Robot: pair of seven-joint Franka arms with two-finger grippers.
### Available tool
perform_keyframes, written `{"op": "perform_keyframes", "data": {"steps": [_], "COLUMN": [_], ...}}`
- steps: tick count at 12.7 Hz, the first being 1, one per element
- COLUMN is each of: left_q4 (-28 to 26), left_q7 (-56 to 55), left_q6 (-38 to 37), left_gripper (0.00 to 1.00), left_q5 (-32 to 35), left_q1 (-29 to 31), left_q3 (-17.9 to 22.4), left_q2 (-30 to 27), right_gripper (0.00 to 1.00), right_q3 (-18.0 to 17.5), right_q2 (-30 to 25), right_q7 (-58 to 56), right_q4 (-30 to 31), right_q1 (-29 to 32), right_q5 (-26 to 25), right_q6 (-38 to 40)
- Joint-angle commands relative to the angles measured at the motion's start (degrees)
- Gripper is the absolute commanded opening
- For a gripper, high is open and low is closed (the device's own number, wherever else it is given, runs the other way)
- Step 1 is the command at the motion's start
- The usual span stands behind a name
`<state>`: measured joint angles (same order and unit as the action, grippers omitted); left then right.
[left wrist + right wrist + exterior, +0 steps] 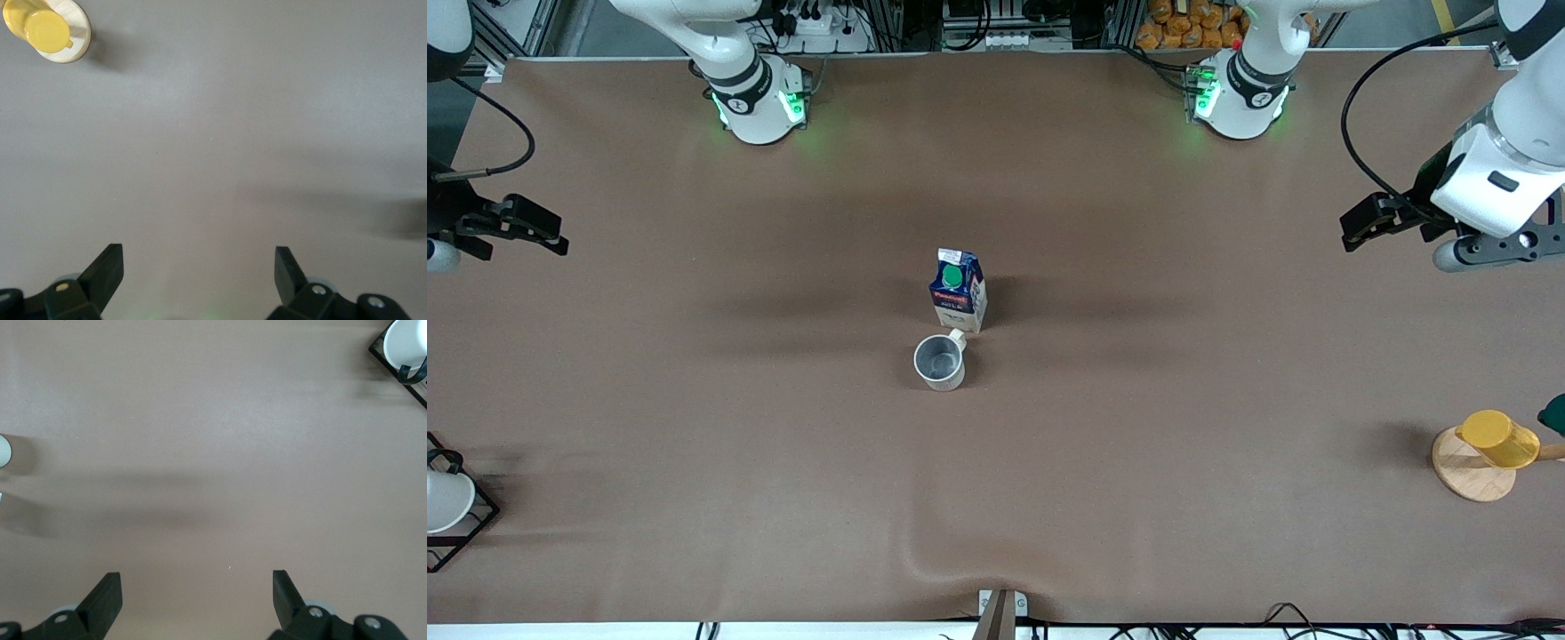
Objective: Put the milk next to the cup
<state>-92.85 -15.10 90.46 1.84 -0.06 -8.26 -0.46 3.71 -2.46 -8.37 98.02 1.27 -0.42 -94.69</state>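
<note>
The milk (959, 292), a dark-blue carton with a green cap, stands upright mid-table. The cup (940, 361), a pale grey-white mug, stands right beside it, nearer to the front camera, its handle pointing at the carton's base. My left gripper (1360, 229) hangs open and empty over bare table at the left arm's end, well apart from both; its wrist view shows its open gripper (199, 267) over bare table. My right gripper (547, 233) hangs open and empty over the right arm's end, and its wrist view shows the same (197, 590). Only the right wrist view shows the milk, just a sliver at its left edge.
A yellow cup (1498, 437) hangs on a wooden mug stand at the left arm's end, also in the left wrist view (45, 30). A white cup (443, 500) sits in a black wire rack at the right arm's end, also in the right wrist view (405, 341).
</note>
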Motion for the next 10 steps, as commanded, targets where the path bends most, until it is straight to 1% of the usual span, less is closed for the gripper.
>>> {"op": "perform_keyframes", "data": {"steps": [1, 3, 4, 5, 6, 10], "left_q4": [-1.46, -0.23, 1.25, 3.36, 4.07, 4.61], "left_q7": [1.21, 1.74, 2.09, 2.27, 2.35, 2.44], "left_q6": [1.21, 0.94, 0.86, -0.71, -1.94, -2.92], "left_gripper": [1.0, 1.0, 1.0, 1.0, 1.0, 1.0], "left_q5": [-1.14, -1.05, -0.79, -0.87, -0.87, -0.96], "left_q1": [-0.03, 0.06, -0.03, 0.06, 0.15, 0.24], "left_q3": [0.61, 0.53, 0.53, 0.61, 0.7, 0.79], "left_q2": [-1.48, -0.77, 0.18, 1.33, 1.42, 1.25], "right_gripper": [1.0, 1.0, 1.0, 1.0, 1.0, 1.0], "right_q3": [-0.28, -0.28, -0.28, -0.28, -0.28, -0.28], "right_q2": [0.18, 0.18, 0.18, 0.18, 0.09, 0.27], "right_q7": [0.99, 0.99, 0.99, 0.99, 0.99, 0.9], "right_q4": [-0.82, -0.82, -0.82, -0.82, -0.82, -0.82], "right_q1": [0.4, 0.31, 0.23, 0.22, 0.22, -0.04], "right_q5": [-1.16, -1.16, -1.16, -1.16, -1.16, -1.16], "right_q6": [0.12, 0.03, 0.12, 0.2, 0.38, 0.47]}}
